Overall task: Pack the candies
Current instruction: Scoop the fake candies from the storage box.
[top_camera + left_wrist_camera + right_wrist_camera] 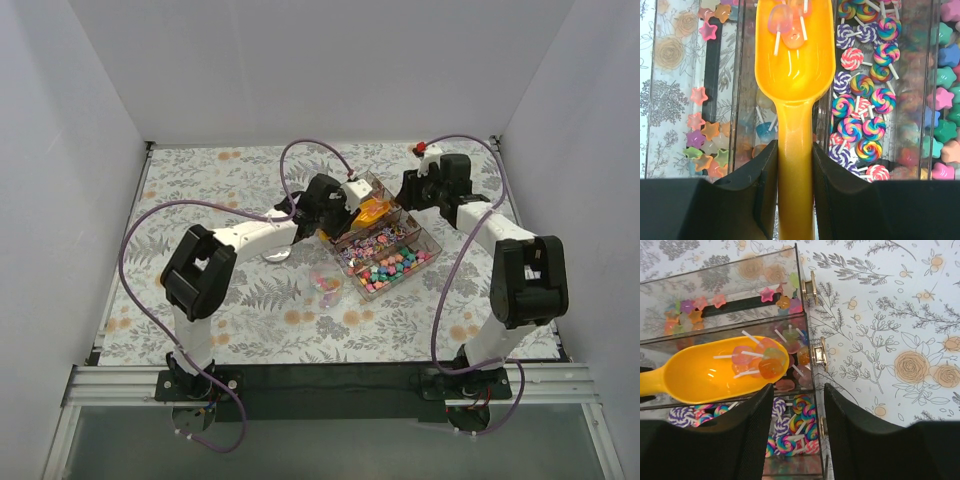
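A clear compartment box [425, 238] sits mid-table with candies [390, 265] sorted in its sections. My left gripper [795, 167] is shut on the handle of an orange scoop [795, 65]. The scoop hangs over the box and carries a few translucent lollipop candies [785, 22]. Swirl lollipops [862, 100] fill the section to its right, and star candies [702, 145] the one to its left. My right gripper [799, 405] stands open above the box's end wall [804, 315], with nothing between its fingers. From there the loaded scoop [715, 372] shows on the left.
Brass latches [818, 354] line the box's end wall. A small clear jar [327, 285] holding a few candies lies in front of the box, and a pale round object [277, 254] lies under the left arm. A flower-print cloth [250, 310] covers the table.
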Robot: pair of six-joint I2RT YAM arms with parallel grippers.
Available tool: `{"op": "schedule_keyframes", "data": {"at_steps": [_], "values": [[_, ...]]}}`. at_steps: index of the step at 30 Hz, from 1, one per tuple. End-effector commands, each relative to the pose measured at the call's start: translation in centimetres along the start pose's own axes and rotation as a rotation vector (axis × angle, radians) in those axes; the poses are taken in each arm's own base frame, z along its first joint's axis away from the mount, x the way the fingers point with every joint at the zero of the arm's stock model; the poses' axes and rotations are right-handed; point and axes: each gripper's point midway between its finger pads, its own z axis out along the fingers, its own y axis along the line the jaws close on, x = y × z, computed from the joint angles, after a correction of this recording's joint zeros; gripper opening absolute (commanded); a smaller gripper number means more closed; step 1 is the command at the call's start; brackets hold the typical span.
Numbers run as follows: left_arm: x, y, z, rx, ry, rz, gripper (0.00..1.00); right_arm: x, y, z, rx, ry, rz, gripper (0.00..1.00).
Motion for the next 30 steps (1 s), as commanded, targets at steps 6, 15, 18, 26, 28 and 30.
{"op": "schedule_keyframes", "data": {"at_steps": [6, 15, 18, 26, 28, 30], "values": [[-4.2, -1.6, -4.3, 0.067, -0.187, 0.021, 0.00, -2.6, 2.3, -4.9, -0.027, -0.087, -0.010, 0.54], [-5.3, -1.8, -8.9, 0.081, -0.278, 0.070, 0.00, -2.5, 3.9, -9.0, -0.017, -0.129, 0.020, 0.54], [-4.7, -2.0, -9.9, 0.089, -0.283, 0.080, 0.00, -2.3, 4.1, -10.1, -0.003, -0.145, 0.019, 0.54], [-3.1, -2.1, -13.9, 0.095, -0.292, 0.132, 0.00, -1.9, 6.2, -12.6, -0.042, -0.189, 0.068, 0.54], [-1.7, -1.8, -14.5, 0.095, -0.267, 0.141, 0.00, -1.7, 6.5, -13.1, -0.047, -0.198, 0.072, 0.54], [-0.8, -2.0, -15.6, 0.114, -0.262, 0.157, 0.00, -1.0, 6.9, -13.3, -0.057, -0.193, 0.075, 0.55]]}}
